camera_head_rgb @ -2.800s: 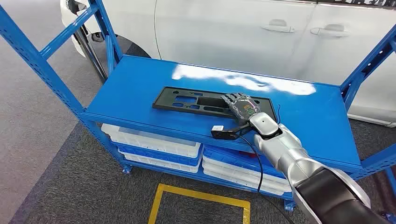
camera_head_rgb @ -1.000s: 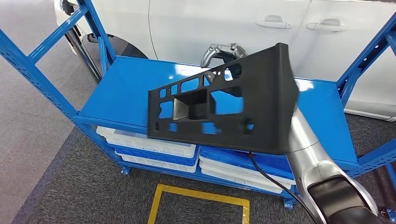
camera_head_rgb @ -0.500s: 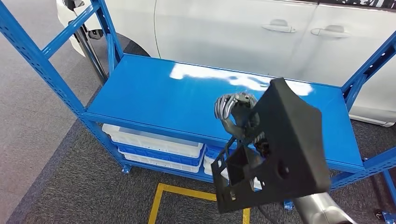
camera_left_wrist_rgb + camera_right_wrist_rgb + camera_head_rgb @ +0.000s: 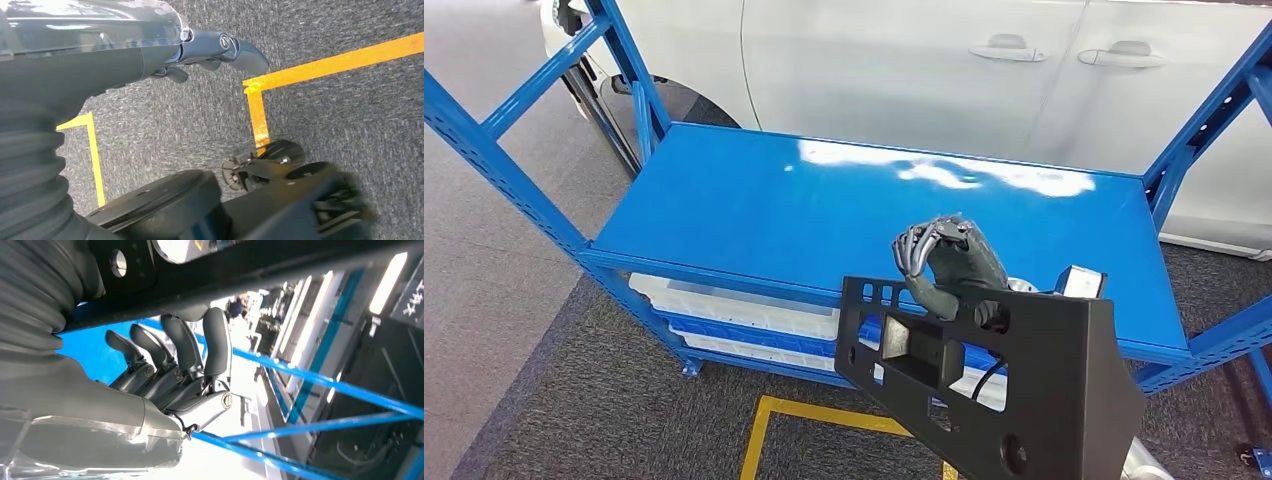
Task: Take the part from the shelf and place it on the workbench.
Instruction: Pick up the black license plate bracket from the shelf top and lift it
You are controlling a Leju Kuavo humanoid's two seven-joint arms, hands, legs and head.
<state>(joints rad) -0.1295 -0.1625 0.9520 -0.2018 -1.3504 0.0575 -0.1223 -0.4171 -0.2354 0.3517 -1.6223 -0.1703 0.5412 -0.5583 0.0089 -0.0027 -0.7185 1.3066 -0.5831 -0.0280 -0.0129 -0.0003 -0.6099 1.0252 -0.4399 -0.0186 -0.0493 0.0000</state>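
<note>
1. part [image 4: 1014, 390]: a flat black plastic panel with rectangular cut-outs and small round holes, held up in the air in front of the shelf [image 4: 724, 210], off its blue top, tilted and low at the right of the head view.
2. right hand [image 4: 949, 265]: grips the part along its upper edge, dark fingers [image 4: 919, 245] curled over the top of the panel; in the right wrist view the same hand [image 4: 165, 375] shows its fingers [image 4: 217, 345] bent up against the black edge of the part [image 4: 280, 265].
3. left hand [image 4: 210, 52]: hangs over the floor [image 4: 325, 125], its fingers [image 4: 245, 52] reaching out nearly straight with nothing seen in them.
4. shelf: a blue metal rack with a glossy blue top board, with white and blue trays [image 4: 734, 300] stacked on the level below.
5. car [image 4: 944, 70]: a white car stands just behind the shelf, two door handles showing.
6. floor: grey carpet marked with yellow tape [image 4: 320, 65], also seen as a yellow outline [image 4: 824, 420] in front of the shelf.
</note>
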